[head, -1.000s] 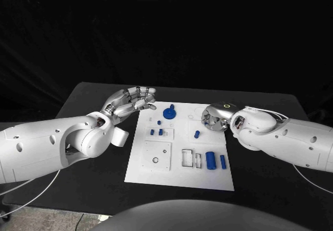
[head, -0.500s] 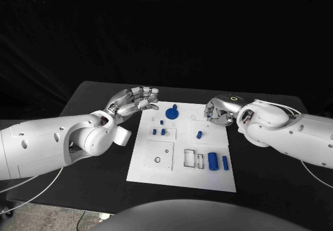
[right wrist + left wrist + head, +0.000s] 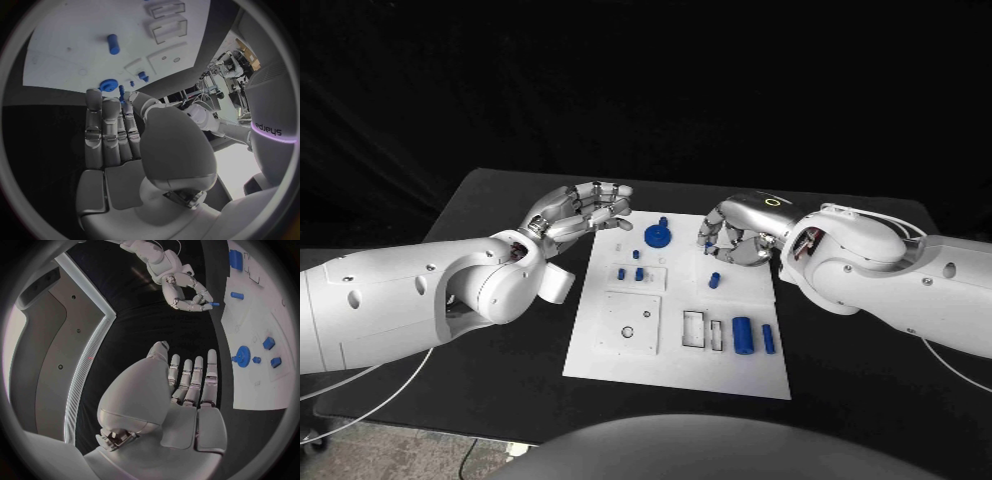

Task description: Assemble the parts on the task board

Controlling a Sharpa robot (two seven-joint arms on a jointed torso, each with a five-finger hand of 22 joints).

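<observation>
The white task board (image 3: 678, 360) lies mid-table. On it are a blue gear (image 3: 655, 237), a few small blue pieces (image 3: 630, 272), a short peg (image 3: 714, 280) and two blue cylinders (image 3: 741, 335) near the front. My right hand (image 3: 737, 235) hovers over the board's far right part, pinching a small blue peg (image 3: 122, 92) between thumb and fingers; that peg (image 3: 214, 304) also shows in the left wrist view. My left hand (image 3: 581, 210) hangs at the board's far left corner, fingers apart, holding nothing.
White rectangular frames (image 3: 700, 329) and a square plate with a hole (image 3: 626, 323) sit on the board's near half. Black table (image 3: 473, 230) surrounds the board, with bare room on both sides beneath my arms.
My right hand has shifted left from the board's right edge toward the gear, with the blue peg showing at its fingertips. The left hand has barely moved.
</observation>
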